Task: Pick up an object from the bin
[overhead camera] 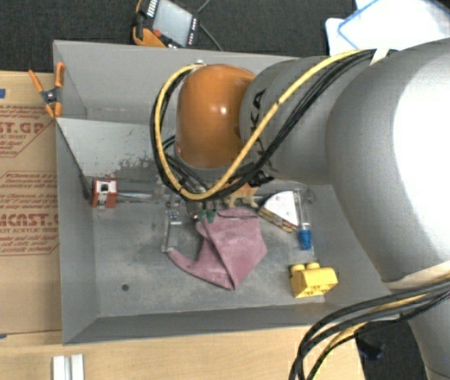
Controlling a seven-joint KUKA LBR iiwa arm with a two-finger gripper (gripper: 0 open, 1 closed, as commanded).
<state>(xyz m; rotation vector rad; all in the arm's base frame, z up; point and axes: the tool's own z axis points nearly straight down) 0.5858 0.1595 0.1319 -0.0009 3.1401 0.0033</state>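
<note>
My gripper (185,240) hangs below the orange wrist cover in the middle of the bin, its fingers apart and open. The left fingertip (170,234) is down at the bin floor; the right one rests at the left edge of a crumpled mauve cloth (233,252). A thin corner of the cloth runs under the gap between the fingers, and nothing is gripped. A white wedge-shaped thing with a brown edge (282,210) lies just right of the cloth, partly under the arm.
A small blue piece (305,237) and a yellow toy block (313,279) lie at the right front. A red-and-white piece (104,192) with a thin metal rod sits at the left wall. The arm covers the bin's back right.
</note>
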